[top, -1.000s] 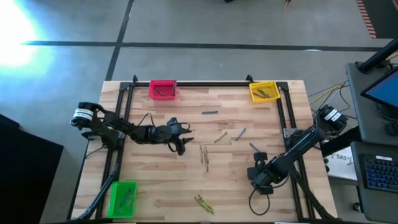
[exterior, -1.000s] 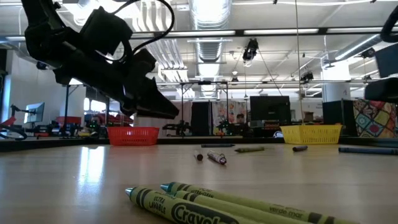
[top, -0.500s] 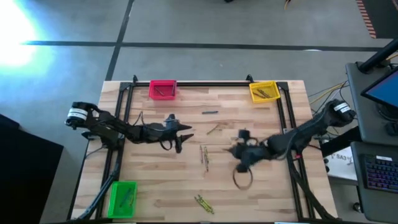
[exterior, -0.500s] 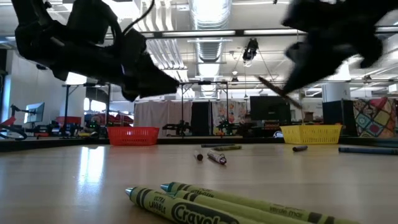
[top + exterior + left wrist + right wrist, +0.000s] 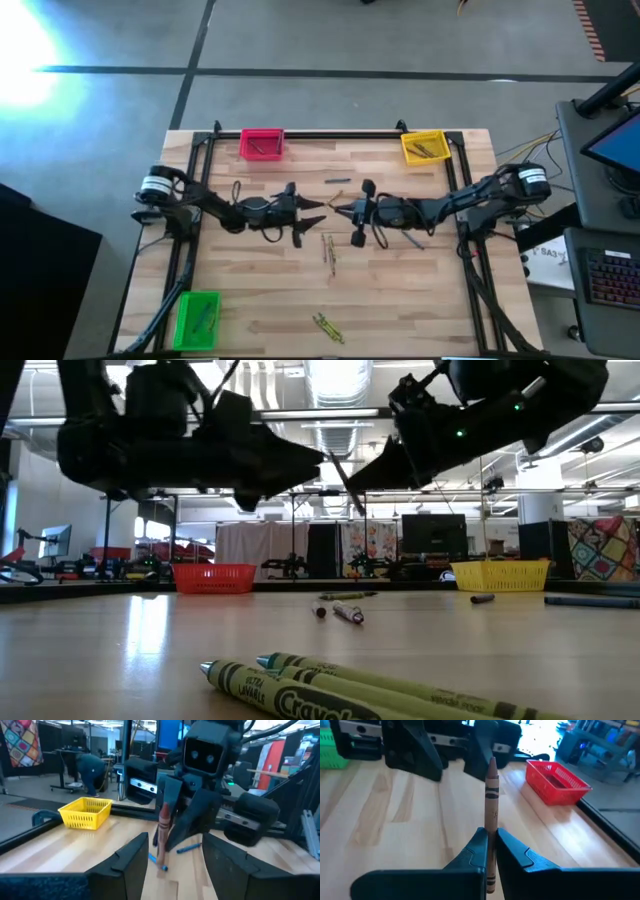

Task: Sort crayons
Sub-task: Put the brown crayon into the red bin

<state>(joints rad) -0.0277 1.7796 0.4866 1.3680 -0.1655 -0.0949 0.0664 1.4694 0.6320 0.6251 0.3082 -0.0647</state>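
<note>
- Handover taking shape mid-frame in the high view: the right gripper (image 5: 340,210) has swung in from the lower right, and it now faces the left gripper (image 5: 318,207) tip to tip.
- Right pincer clamped tight on a brownish-red crayon (image 5: 491,810), which sticks out towards the other arm.
- Left fingers (image 5: 131,856) spread wide, empty, the crayon just ahead of them.
- Likely meaning: the left arm takes it for the red bin (image 5: 262,144) at upper left.
- Other crayons (image 5: 328,250) lie loose on the table (image 5: 250,290).
</note>
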